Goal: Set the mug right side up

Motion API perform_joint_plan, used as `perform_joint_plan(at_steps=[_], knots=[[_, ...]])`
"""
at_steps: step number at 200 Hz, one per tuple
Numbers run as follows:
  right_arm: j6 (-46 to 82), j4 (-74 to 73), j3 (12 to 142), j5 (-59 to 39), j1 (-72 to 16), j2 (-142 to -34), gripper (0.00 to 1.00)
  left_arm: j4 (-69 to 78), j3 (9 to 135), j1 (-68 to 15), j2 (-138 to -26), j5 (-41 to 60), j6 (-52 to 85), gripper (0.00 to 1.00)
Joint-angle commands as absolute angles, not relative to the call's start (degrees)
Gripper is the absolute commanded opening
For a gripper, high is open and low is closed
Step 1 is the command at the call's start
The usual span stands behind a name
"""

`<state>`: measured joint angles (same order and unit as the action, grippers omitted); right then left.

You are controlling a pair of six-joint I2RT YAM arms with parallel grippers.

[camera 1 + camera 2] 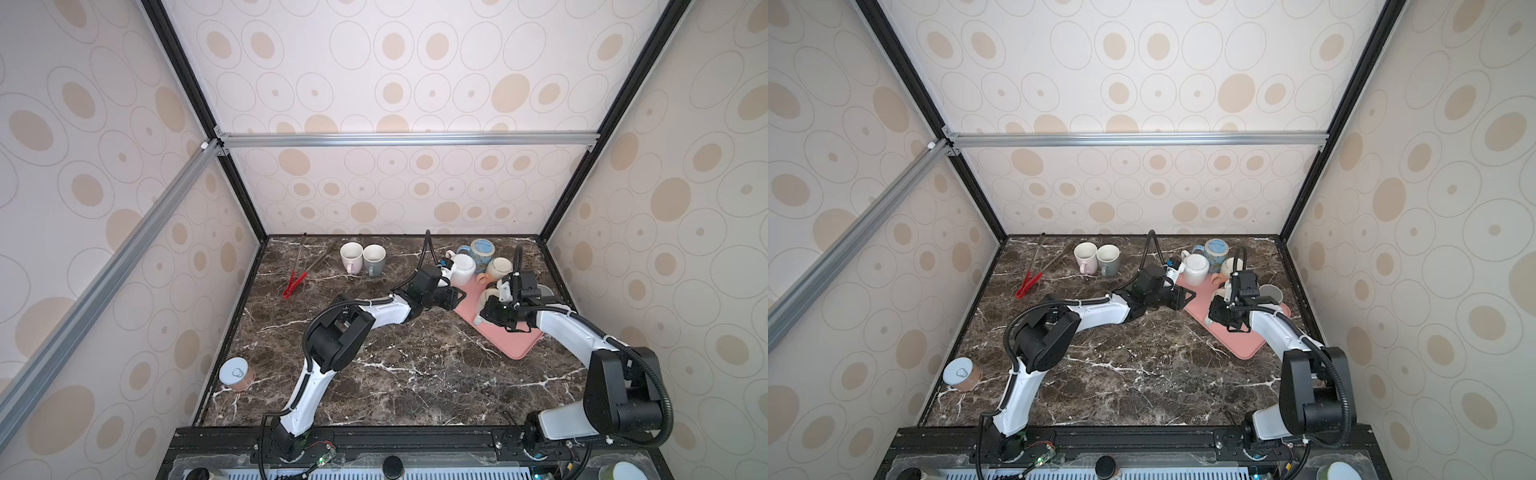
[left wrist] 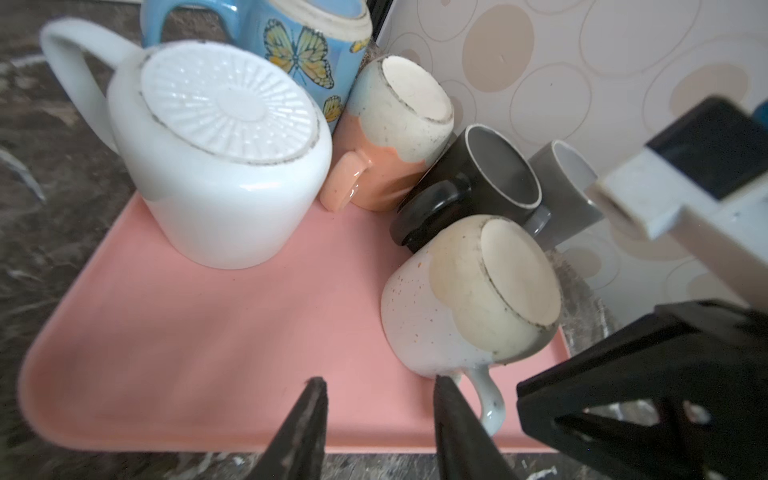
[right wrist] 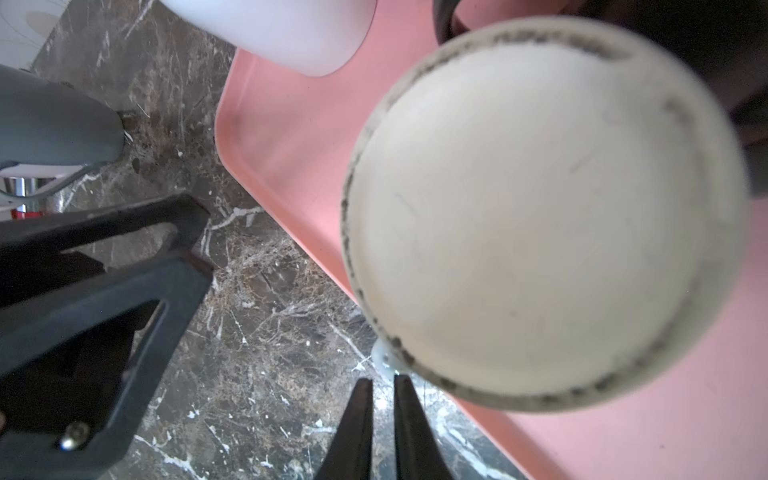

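Left end effector (image 2: pixel 382 399): released; its fingers (image 2: pixel 309 419) stand apart, with only tray showing between them.
Right end effector (image 3: pixel 384 399): fingers nearly together, with a thin slit of desk between them; cannot tell whether the tips pinch anything.
Mug (image 2: pixel 478 291): speckled cream, base up, mouth down on the tray. It sits just ahead of the left end effector, off to the side of 1 finger. It is close ahead of the right end effector, and its base fills much of the right wrist view.
Handle (image 2: pixel 492 395): pale, low on the mug, sticking out toward both end effectors. Its end sits right at the right end effector's tips and just beside 1 left finger.
Tray (image 2: pixel 187 332): pink, flat on the desk (image 1: pixel 415 374); its near edge lies under the left end effector's tips.
White mug (image 2: pixel 224 166): base up on the tray, farther ahead of the left end effector, apart from the mug.
Peach mug (image 2: pixel 395 124): base up, beyond the mug from the left end effector, just beside the white mug.
Black mug (image 2: pixel 478 178): directly behind the mug, mouth in view.
Grey mug (image 2: pixel 565 178): just beside the black mug.
Blue mug (image 2: pixel 299 41): butterfly print, farthest ahead of the left end effector.
Upright pair (image 1: pixel 351 255): 2 pale mugs, mouths up, well apart from both end effectors.
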<state>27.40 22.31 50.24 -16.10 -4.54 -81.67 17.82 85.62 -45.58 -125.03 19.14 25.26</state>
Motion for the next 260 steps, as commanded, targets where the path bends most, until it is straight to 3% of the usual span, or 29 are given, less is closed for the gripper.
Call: perform_joint_plan(at_steps=[1,49,154,224,260], knots=[[28.0,24.8,50.5,-14.6,-4.7,-77.0,0.17,12.6,83.8,-48.3,-122.3,12.9,17.1,0.5],[29.9,25.3,47.2,-10.8,-3.0,-71.2,0.31,7.0,86.5,-52.2,-122.9,9.0,10.3,0.55],[31.3,23.9,44.5,-12.9,0.5,-70.9,0.33,0.1,99.6,-55.5,-131.2,8.1,9.8,0.56],[31.9,22.9,43.2,-15.6,3.1,-71.3,0.33,-4.2,107.4,-55.7,-136.8,8.2,9.1,0.5],[31.9,22.8,43.2,-16.0,3.2,-71.7,0.33,-6.0,109.2,-55.7,-137.6,6.7,8.4,0.4]])
